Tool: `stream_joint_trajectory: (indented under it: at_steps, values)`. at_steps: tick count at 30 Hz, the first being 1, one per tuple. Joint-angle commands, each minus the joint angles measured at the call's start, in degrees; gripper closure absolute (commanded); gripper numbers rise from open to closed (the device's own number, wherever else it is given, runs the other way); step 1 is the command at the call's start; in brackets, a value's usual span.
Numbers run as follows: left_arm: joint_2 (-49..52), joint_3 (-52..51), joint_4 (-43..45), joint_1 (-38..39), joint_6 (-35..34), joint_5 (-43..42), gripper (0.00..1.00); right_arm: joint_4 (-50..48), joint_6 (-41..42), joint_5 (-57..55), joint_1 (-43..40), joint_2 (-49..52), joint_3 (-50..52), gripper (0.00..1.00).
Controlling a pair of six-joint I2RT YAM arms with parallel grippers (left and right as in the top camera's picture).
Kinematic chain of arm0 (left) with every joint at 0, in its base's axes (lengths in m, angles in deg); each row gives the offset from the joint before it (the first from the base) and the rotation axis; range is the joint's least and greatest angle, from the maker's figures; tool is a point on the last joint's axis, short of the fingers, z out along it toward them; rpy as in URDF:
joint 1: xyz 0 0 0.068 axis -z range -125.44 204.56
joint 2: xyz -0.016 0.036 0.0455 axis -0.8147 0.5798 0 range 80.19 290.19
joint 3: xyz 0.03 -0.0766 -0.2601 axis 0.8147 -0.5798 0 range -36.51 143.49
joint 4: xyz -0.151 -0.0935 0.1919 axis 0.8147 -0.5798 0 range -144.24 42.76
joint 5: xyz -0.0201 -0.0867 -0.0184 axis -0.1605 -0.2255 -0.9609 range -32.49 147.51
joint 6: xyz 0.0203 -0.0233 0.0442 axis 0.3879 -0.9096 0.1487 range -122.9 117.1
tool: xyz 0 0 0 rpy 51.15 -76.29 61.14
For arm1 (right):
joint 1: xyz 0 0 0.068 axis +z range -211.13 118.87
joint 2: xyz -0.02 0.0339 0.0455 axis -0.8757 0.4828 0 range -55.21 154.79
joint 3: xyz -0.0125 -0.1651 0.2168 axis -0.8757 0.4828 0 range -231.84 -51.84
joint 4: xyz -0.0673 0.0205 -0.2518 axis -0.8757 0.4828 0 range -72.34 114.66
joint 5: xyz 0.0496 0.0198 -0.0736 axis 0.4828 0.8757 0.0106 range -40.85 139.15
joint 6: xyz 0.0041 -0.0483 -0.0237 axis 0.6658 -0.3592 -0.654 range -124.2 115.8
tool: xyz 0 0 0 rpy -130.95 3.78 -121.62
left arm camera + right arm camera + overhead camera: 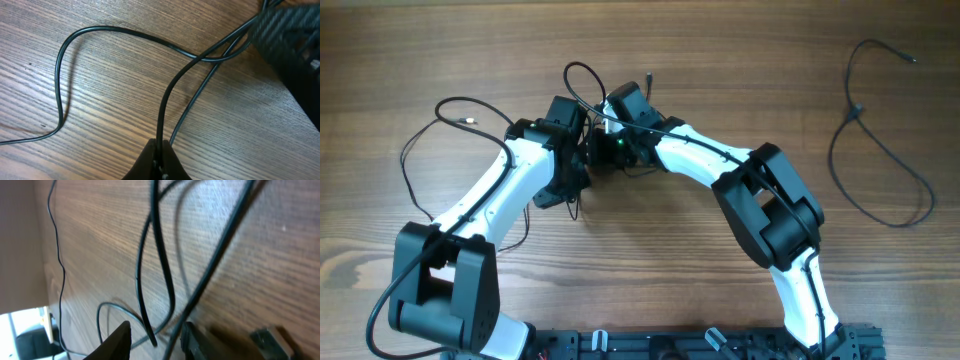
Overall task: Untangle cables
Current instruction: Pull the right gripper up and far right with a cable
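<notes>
Mid-untangle: left fingers [159, 161] clenched on a black cable [163, 107] running out from their tips, right fingers [124, 342] released, another cable [150, 280] passing between them. Next move, I reckon, is gently easing apart the crossing [212, 56] just beyond the left tips.

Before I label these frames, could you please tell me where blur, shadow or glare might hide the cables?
Overhead: evenly lit, sharp, no glare on the table. Left wrist: cables crisp with soft shadows, the dark mass top right blurred. Right wrist: near cables soft-edged, a blown-out patch bottom left.
</notes>
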Motion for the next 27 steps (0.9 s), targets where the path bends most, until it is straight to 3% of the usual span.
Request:
stream_joint_trajectory:
  at_steps: [1,7,8,9,19,27]
  values:
    - [0.3,-0.3,0.5,-0.1,0.7,1.4,0.96,-3.3,-1.2,-3.0,2.8,2.1,0.0,0.66]
    - [0.3,-0.3,-0.4,-0.1,0.7,1.4,0.96,-3.8,1.5,-9.4,4.0,3.6,0.0,0.78]
    - [0.3,-0.3,-0.5,-0.1,0.7,1.4,0.96,-3.8,1.2,-9.4,3.9,3.6,0.0,0.83]
    - [0.3,-0.3,-0.5,-0.1,0.7,1.4,0.96,-3.9,0.0,-9.4,3.7,3.6,0.0,0.95]
    - [0.3,-0.3,-2.7,-9.8,1.1,0.2,0.96,0.0,-4.5,7.3,-8.0,-6.3,0.0,0.96]
    - [-5.9,-0.3,-1.4,-17.0,1.1,-5.7,0.96,7.5,-12.5,4.3,-17.6,-24.2,0.0,0.96]
